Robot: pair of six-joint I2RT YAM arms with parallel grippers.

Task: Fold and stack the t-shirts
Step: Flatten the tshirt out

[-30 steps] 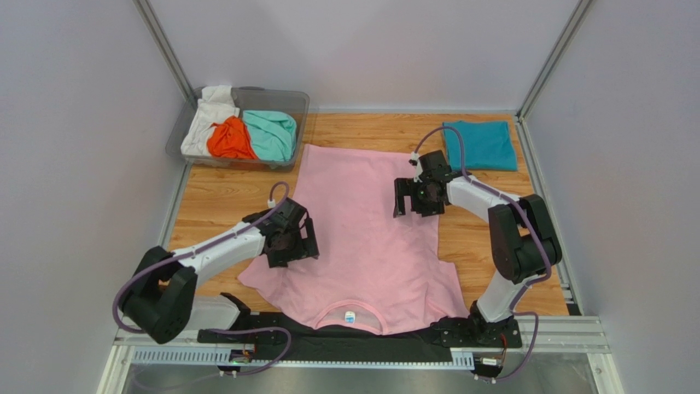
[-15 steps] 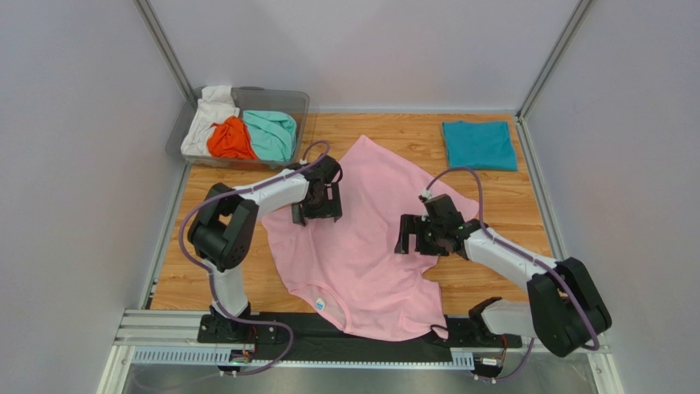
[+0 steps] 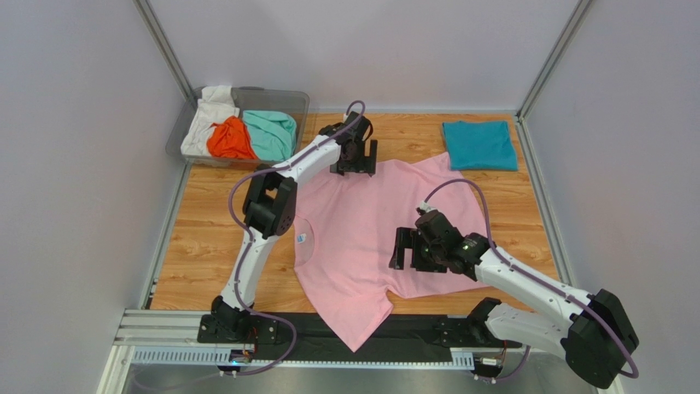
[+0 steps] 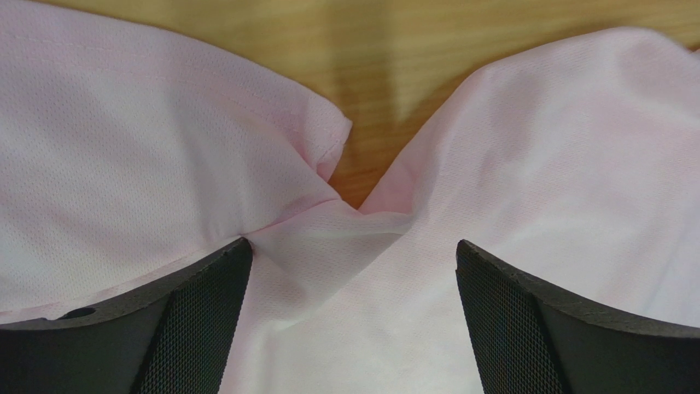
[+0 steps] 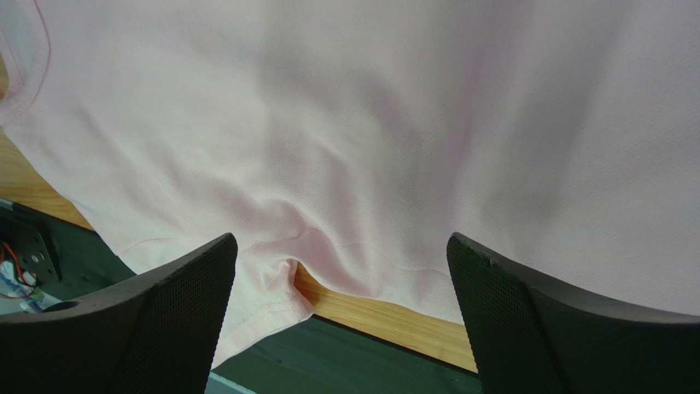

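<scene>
The light pink t-shirt point(image 3: 374, 222) lies spread on the wooden table, turned sideways, with its blue neck label point(image 3: 301, 239) at the left. My left gripper point(image 3: 354, 167) is open at the shirt's far edge, over a sleeve seam fold point(image 4: 353, 205). My right gripper point(image 3: 408, 258) is open over the near edge, above the armpit pucker point(image 5: 287, 263). In both wrist views the fingers point(image 4: 197, 320) point(image 5: 526, 320) stand wide apart with pink cloth between them. A folded teal-blue t-shirt point(image 3: 479, 144) lies at the far right.
A clear plastic bin point(image 3: 300, 103) at the far left holds the white point(image 3: 205, 115), orange point(image 3: 230, 139) and mint-green point(image 3: 271, 133) t-shirts. The black base rail point(image 3: 411, 332) runs along the near edge, and a sleeve hangs over it.
The pink t-shirt has turned clockwise, its neck going from the near edge to the left. My left gripper swept to the far middle; my right gripper came toward the near edge.
</scene>
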